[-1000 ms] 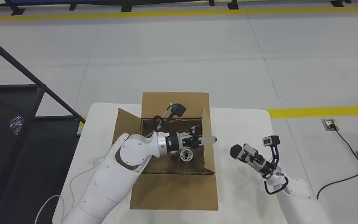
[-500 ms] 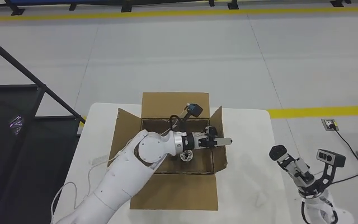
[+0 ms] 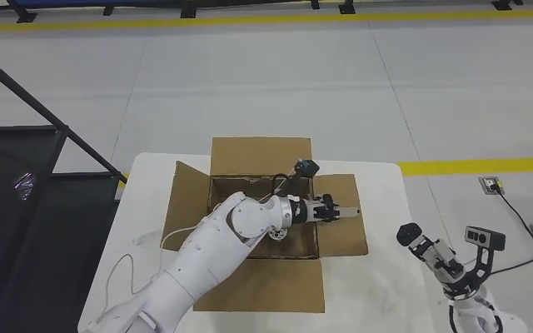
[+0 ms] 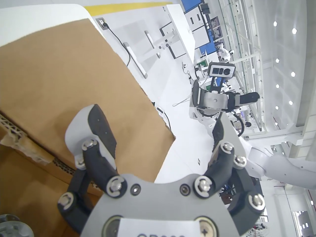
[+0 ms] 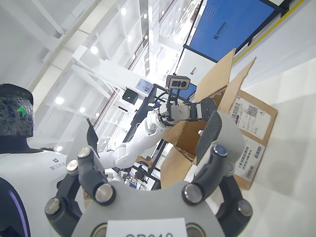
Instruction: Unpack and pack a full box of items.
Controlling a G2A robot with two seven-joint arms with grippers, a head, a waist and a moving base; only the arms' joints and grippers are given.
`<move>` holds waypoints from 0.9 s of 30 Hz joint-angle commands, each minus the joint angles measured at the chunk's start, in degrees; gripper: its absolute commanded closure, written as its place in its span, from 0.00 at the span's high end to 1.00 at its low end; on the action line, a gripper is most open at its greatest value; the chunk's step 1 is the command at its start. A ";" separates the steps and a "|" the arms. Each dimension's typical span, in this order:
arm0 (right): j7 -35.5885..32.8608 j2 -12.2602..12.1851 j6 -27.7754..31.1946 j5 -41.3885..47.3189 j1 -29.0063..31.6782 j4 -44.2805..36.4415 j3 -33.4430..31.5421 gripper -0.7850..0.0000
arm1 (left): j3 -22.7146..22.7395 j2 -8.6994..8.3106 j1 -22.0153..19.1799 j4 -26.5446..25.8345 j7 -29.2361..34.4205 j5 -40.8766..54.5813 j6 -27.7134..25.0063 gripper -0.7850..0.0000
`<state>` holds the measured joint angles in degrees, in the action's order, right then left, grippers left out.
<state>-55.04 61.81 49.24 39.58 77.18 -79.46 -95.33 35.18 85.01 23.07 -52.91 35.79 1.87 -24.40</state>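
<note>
The left gripper (image 3: 346,211) hangs open and empty over the box's (image 3: 258,287) right flap (image 3: 343,237) — folded out about level, long edge running near to far — so the round grey part (image 3: 279,233) inside the box lies back toward the robot's left, nearer this arm. The right gripper (image 3: 414,236), also spread on nothing, sits well apart beyond the flap; the top view shows the box floor, the right wrist view its labelled outer side.
</note>
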 commanded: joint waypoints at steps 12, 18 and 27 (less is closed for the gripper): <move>-0.49 0.00 -0.49 2.45 -2.17 3.08 1.37 1.00 | -0.68 2.88 -1.94 5.73 0.46 -0.23 0.68 1.00; -0.49 0.00 -0.49 2.45 -2.17 3.08 1.37 1.00 | -0.60 3.94 -2.60 7.47 0.90 -0.36 0.66 1.00; 5.68 -0.30 -3.23 -8.02 -1.26 -5.85 -0.90 1.00 | 5.14 2.06 -2.76 6.44 3.52 -0.13 -3.21 1.00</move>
<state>-49.99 61.57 46.53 33.73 75.83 -83.52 -95.91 38.93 87.70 19.93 -45.54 38.72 1.53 -26.78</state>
